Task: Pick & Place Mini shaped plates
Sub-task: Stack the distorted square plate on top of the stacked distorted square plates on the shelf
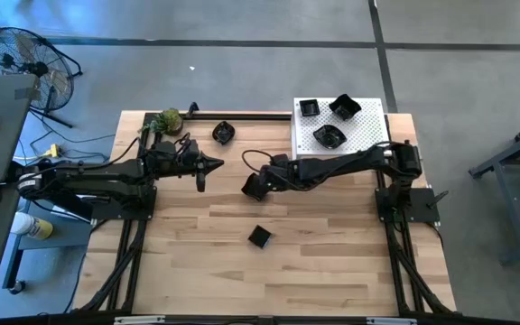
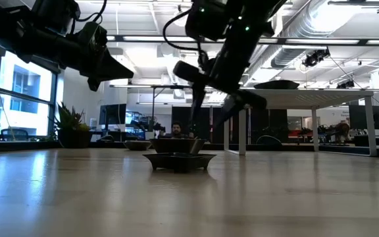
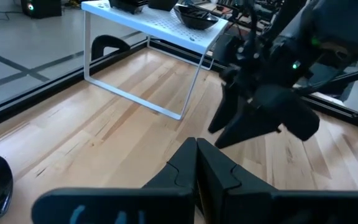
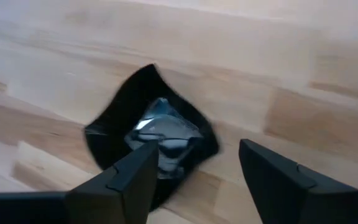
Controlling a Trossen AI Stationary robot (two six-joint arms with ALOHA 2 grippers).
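Above a pale wooden table (image 1: pixel 332 262), the right gripper (image 1: pixel 253 187) hangs near the middle with its two dark fingers spread apart and nothing held between them. In the right wrist view, a glossy black square plate with upturned corners (image 4: pixel 151 146) lies on the wood directly beyond those parted fingers (image 4: pixel 126 180). From overhead another plate (image 1: pixel 259 236) sits on the tabletop a little nearer the front edge than the gripper, apart from it.

The left gripper (image 1: pixel 208 167) is raised over the table's left-centre, its fingers pressed together on nothing, as the left wrist view shows (image 3: pixel 196 171).

Three more small glossy black dishes rest on a white perforated wire-legged shelf (image 1: pixel 368 135) at the table's back right: a square one (image 1: pixel 309 108), a wavy-edged one (image 1: pixel 344 106) and a rounder one (image 1: pixel 329 137). Another small black dish (image 1: pixel 223 134) lies on the wood toward the back, near a green leafy ball (image 1: pixel 169 120) at the back left.

A black floor fan (image 1: pixel 21 54) stands beyond the table's left corner.
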